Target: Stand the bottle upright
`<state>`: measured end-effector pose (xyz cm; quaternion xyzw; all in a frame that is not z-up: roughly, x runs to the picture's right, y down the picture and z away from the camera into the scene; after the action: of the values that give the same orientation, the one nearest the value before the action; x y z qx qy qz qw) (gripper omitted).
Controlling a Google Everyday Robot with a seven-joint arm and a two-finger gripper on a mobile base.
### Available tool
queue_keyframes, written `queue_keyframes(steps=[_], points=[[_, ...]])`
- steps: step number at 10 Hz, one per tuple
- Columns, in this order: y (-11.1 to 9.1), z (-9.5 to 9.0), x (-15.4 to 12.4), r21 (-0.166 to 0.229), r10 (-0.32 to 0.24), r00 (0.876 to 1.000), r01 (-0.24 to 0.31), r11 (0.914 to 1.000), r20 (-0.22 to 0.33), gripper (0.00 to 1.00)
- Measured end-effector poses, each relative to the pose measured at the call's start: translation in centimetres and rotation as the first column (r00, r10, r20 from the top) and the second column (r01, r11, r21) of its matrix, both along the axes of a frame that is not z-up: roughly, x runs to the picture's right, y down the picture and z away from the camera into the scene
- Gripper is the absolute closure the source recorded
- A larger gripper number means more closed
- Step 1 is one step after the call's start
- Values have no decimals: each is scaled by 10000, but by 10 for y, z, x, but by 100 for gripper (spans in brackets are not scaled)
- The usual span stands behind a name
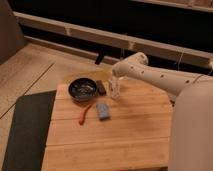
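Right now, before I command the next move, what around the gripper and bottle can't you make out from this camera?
Camera view only:
- Gripper: well above the wooden table, right of the dark bowl; blur hides its grasp.
- Bottle: a pale shape merging with the gripper; upright or tilted unclear.
- Small dark object beside the bowl: too small to identify.
- Robot body: cut off at the right edge.

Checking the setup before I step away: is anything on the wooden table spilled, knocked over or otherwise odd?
Nothing stands out. The dark bowl, blue block and orange-red tool lie tidily on the table. The pincer is at the bottle, right of the bowl; no spill shows.
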<state>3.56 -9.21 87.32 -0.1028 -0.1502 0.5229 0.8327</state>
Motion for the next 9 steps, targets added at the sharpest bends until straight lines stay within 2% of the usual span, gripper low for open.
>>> queue_keyframes(steps=[2, 3, 9], points=[[9, 1, -8, -94, -202, 9994, 204, 9997, 267, 100], [13, 2, -8, -191, -240, 9993, 246, 9995, 303, 96], [20, -1, 3, -737, -161, 9998, 166, 9971, 80, 36]])
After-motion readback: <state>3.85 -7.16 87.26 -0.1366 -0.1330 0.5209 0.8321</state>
